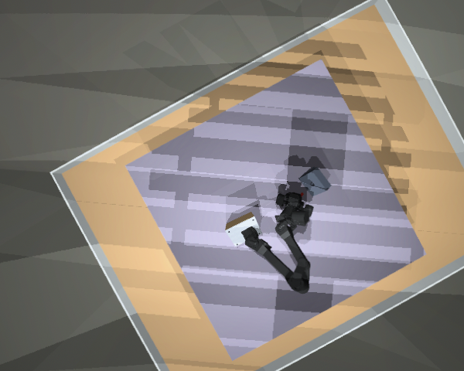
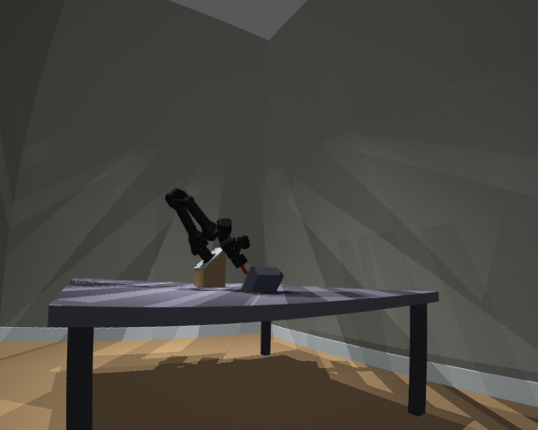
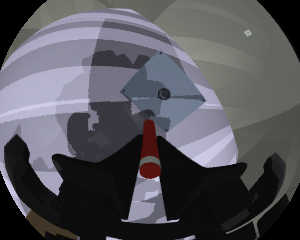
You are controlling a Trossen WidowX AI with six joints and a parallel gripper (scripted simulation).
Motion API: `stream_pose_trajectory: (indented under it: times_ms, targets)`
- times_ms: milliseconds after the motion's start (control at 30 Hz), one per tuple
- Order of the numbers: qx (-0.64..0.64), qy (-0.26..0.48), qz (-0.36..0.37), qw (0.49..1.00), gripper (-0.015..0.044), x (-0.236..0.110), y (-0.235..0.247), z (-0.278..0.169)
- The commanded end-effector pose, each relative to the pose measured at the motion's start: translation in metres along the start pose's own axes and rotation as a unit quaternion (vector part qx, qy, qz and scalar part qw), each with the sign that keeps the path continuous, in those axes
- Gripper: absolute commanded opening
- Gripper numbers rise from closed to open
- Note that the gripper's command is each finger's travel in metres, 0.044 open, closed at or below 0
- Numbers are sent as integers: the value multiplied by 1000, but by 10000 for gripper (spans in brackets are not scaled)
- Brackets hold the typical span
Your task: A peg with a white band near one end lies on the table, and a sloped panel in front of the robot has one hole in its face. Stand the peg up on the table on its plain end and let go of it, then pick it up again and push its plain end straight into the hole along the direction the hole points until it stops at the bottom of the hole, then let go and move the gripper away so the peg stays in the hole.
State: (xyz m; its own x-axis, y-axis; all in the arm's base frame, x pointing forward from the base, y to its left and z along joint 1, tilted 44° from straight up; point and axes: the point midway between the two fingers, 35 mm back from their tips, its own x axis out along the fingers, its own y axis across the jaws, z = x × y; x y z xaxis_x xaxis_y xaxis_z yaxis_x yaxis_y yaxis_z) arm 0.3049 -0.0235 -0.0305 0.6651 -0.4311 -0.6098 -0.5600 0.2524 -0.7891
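Observation:
My gripper is shut on the red peg. It holds the peg tilted downward, pointing at the sloped grey-blue panel. The panel's dark round hole shows in the wrist view. The peg's far tip is just short of the hole, slightly below and left of it in that view. The peg's white band shows in the wrist view. In the side view the peg's lower end is close to the panel's upper edge.
The arm's base stands on a wood-and-white block on the striped purple table. The table's front edge is well away from the panel in the side view.

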Motion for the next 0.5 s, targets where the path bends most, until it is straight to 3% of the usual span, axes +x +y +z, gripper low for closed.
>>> stream_pose_trajectory:
  times_ms: [0, 467]
  targets:
    - [-5, -5, -3, 1000, 0, 3, -1, 3]
    - [-16, -20, -18, 1000, 0, 13, -5, 9]
